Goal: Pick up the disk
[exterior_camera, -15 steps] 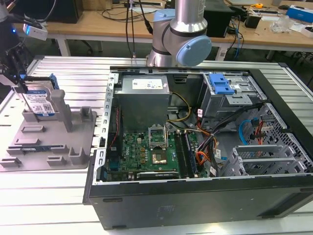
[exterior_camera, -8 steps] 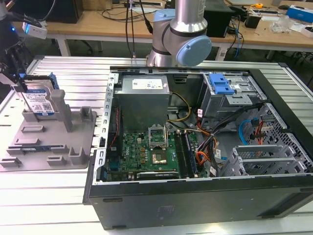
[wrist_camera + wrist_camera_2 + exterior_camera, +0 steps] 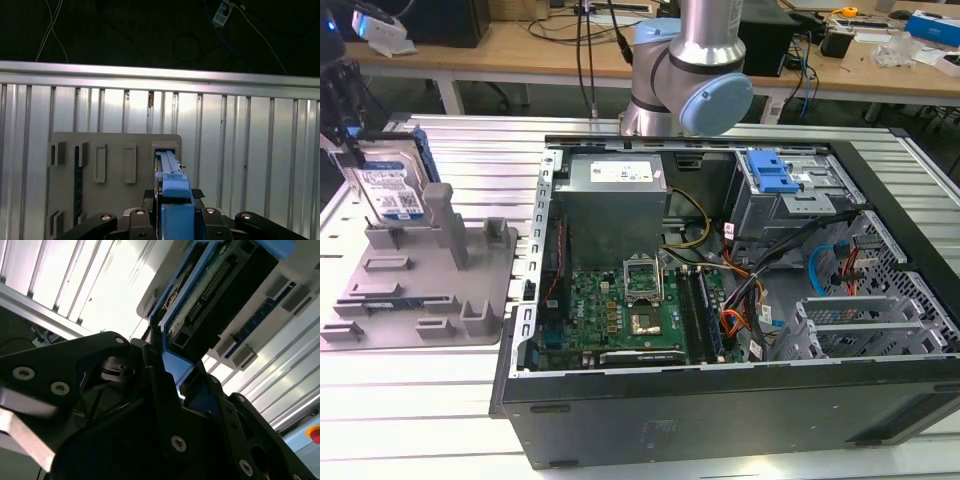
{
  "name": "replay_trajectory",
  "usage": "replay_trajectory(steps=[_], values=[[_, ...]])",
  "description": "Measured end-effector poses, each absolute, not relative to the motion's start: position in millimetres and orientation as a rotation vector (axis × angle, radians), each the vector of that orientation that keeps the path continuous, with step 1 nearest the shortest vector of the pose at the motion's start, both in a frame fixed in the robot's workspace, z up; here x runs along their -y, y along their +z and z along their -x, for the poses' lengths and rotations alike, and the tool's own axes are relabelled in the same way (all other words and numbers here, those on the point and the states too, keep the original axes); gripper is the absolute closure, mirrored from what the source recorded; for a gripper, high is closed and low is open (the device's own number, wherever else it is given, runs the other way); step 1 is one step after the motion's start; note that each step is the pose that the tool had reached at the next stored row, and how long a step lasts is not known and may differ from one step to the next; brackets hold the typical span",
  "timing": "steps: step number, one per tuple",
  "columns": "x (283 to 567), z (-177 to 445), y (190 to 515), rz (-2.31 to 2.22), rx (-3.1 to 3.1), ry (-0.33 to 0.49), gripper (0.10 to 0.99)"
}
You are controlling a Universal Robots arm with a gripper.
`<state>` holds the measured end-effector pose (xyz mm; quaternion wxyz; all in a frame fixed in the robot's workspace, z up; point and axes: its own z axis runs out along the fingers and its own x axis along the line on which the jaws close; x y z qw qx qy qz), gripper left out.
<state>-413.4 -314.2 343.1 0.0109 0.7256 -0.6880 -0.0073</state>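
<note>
The disk point(image 3: 388, 187) stands upright on edge at the back of the grey fixture plate point(image 3: 420, 300), on the exterior view's left; its white-and-blue label faces the camera and blue rails frame it. My gripper point(image 3: 352, 148) comes down onto its upper corner. In both wrist views the black fingers point(image 3: 210, 216) press on either side of the disk's blue rail point(image 3: 175, 197), so the gripper point(image 3: 173, 210) is shut on it. The second wrist view shows the disk's connector edge point(image 3: 215, 290) just beyond the gripper point(image 3: 167, 365). Its lower end sits in or just above a slot of the plate point(image 3: 115, 150); I cannot tell which.
An open computer case point(image 3: 720, 300) with motherboard, cables and a blue drive-bay latch point(image 3: 770, 175) takes up the middle and the exterior view's right. The arm's base point(image 3: 690, 70) rises behind it. Upright posts point(image 3: 445, 215) stand on the plate beside the disk. The table is ribbed aluminium point(image 3: 250, 150).
</note>
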Motion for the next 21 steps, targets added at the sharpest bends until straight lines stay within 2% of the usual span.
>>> replay_trajectory(steps=[13,21], values=[[314,412,444,-2.264,2.147,-0.023,0.714],[314,412,487,-2.264,2.146,-0.023,0.714]])
